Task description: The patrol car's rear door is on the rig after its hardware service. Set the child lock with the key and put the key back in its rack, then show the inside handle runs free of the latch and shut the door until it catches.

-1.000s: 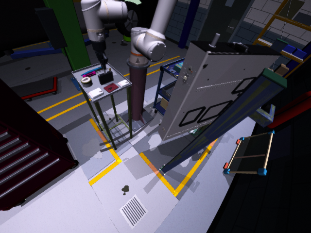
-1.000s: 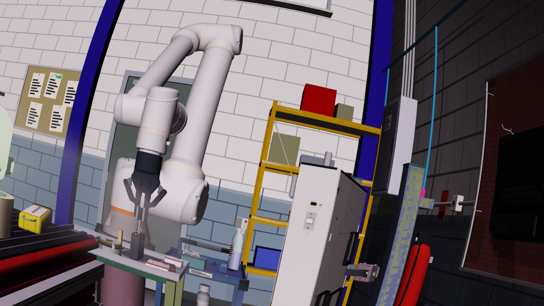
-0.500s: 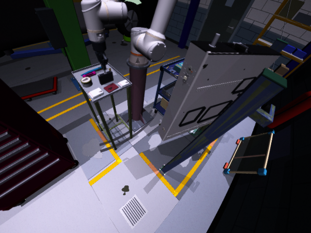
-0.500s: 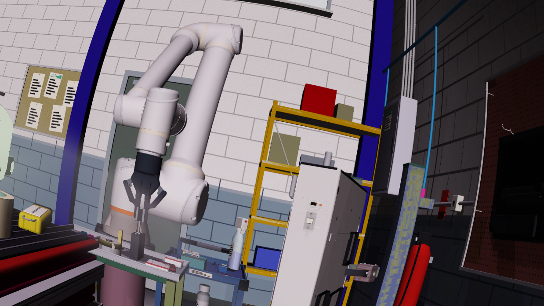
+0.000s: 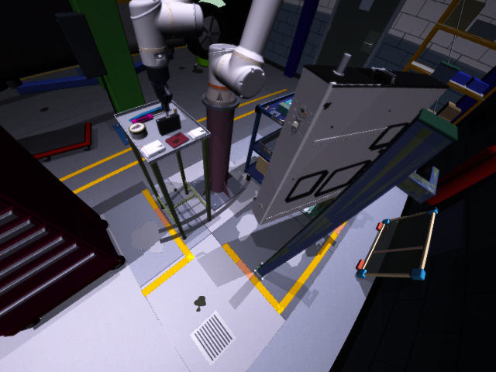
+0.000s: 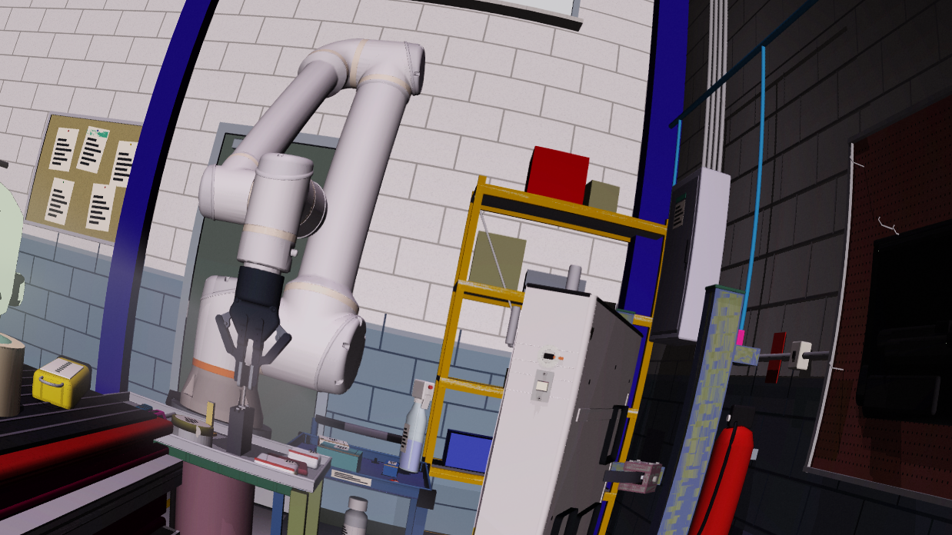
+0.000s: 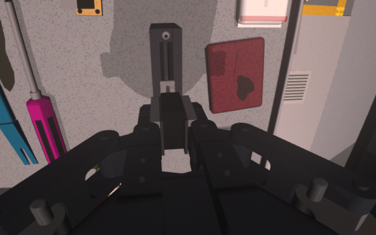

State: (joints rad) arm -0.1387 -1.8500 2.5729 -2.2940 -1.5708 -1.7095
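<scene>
On the small grey table (image 5: 162, 130) at the left stands the dark key rack (image 5: 168, 124) (image 6: 241, 430) (image 7: 165, 55). The key (image 7: 172, 122) (image 6: 243, 392) is gripped by its dark head in my gripper (image 5: 165, 105) (image 6: 247, 379) (image 7: 174, 130), straight above the rack, with its pale blade pointing down into the rack's slot. The white rear door (image 5: 340, 140) (image 6: 562, 399) hangs open on its rig at the right. The child lock (image 5: 302, 111) (image 6: 551, 357) sits on the door's edge face.
On the table around the rack lie a red pad (image 7: 235, 74), white boxes (image 5: 152, 149), a tape roll (image 5: 137, 129), and a pink-handled tool (image 7: 41, 122). A blue cart (image 5: 268, 132) stands between the arm's pedestal (image 5: 219, 152) and the door.
</scene>
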